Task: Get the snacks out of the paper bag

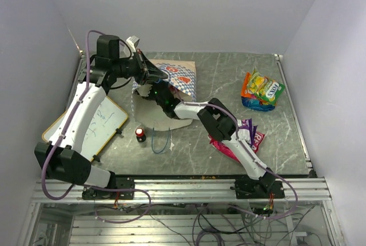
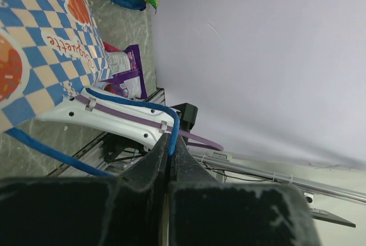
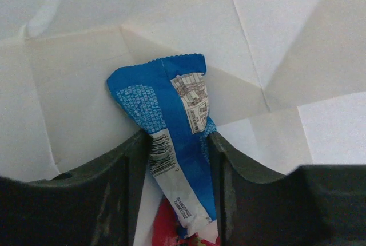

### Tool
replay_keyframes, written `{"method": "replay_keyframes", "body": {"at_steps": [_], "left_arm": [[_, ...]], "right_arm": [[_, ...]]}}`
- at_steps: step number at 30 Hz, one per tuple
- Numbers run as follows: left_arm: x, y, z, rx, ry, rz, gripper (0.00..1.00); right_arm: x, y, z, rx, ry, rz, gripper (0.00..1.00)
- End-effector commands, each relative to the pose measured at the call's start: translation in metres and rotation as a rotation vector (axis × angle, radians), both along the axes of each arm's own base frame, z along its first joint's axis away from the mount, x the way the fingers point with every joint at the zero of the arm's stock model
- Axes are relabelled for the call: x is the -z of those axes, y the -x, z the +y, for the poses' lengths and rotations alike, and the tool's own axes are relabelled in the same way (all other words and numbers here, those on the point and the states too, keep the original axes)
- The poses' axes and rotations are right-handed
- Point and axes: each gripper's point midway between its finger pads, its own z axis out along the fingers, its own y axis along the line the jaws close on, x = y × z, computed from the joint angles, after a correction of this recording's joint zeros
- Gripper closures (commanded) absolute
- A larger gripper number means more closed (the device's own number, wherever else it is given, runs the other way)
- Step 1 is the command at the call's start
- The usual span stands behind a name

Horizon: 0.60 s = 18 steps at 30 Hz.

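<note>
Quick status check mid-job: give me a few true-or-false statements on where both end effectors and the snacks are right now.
1. The right end effector is inside the paper bag, closing on a blue packet. True.
2. The left end effector grips the whiteboard. False: it pinches the bag's blue cord handle.
3. No snacks are out of the bag yet. False: green and orange packets lie at the table's far right, and a purple packet lies by the right arm.
4. A small red-capped bottle stands on the table beside the whiteboard. True.
</note>
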Motion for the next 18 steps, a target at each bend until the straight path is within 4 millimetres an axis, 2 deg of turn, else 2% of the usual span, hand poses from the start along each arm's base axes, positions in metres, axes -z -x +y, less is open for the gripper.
{"method": "replay_keyframes", "body": {"at_steps": [1,4,9,15,18], "left_arm": [[-0.012,0.004,-0.005,0.037,0.007,-0.02,0.93],[-0.01,0.002,-0.005,0.038,0.002,-0.015,0.93],[-0.009,-0.004,-0.006,0.024,0.012,-0.017,0.93],[-0.017,-0.017,-0.007,0.003,0.029,-0.051,0.93],[-0.022,-0.023,-0.006,-0.012,0.042,-0.072,0.93]], "right_arm": [[0.023,-0.015,-0.012,0.038,0.027,0.026,0.58],[0.02,-0.016,-0.011,0.021,0.023,0.033,0.68],[0.007,-0.006,-0.003,-0.039,-0.014,0.076,0.84],[-0.013,0.018,0.002,-0.095,-0.048,0.122,0.94],[-0.036,0.035,0.002,-0.122,-0.108,0.156,0.98]]}}
